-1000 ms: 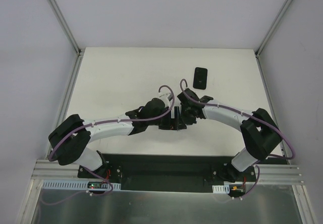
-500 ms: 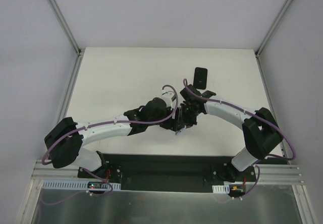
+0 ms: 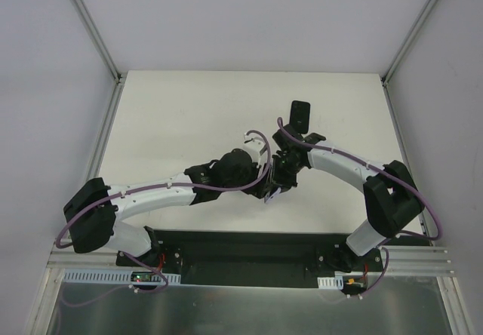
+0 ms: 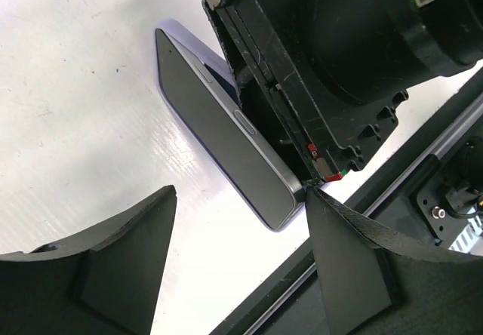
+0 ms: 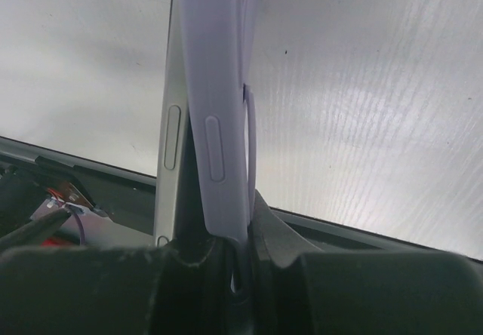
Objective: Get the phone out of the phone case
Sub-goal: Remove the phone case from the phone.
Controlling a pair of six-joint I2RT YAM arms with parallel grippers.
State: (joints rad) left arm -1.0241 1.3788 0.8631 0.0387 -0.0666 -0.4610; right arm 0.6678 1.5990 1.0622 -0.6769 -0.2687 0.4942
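Observation:
My right gripper (image 5: 241, 252) is shut on the edge of the lavender phone case (image 5: 215, 86), which it holds on edge above the table. The phone (image 5: 172, 124) shows as a silver side with a button; it leans away from the case with a dark gap between them. In the left wrist view the phone (image 4: 219, 124) shows its dark screen, and its lower corner lies close to my left gripper's right fingertip (image 4: 317, 199). My left gripper (image 4: 241, 259) is open with nothing between its fingers. From above, the left gripper (image 3: 268, 192) and the right gripper (image 3: 281, 178) meet mid-table.
A small black rectangular object (image 3: 300, 113) lies on the white table (image 3: 173, 116) behind the right wrist, which covers its near end. The black base plate (image 3: 241, 248) runs along the near edge. Grey walls enclose the table.
The left arm has turned its gripper, and its jaws have narrowed a little. The right gripper has turned with the case, covering part of the black object.

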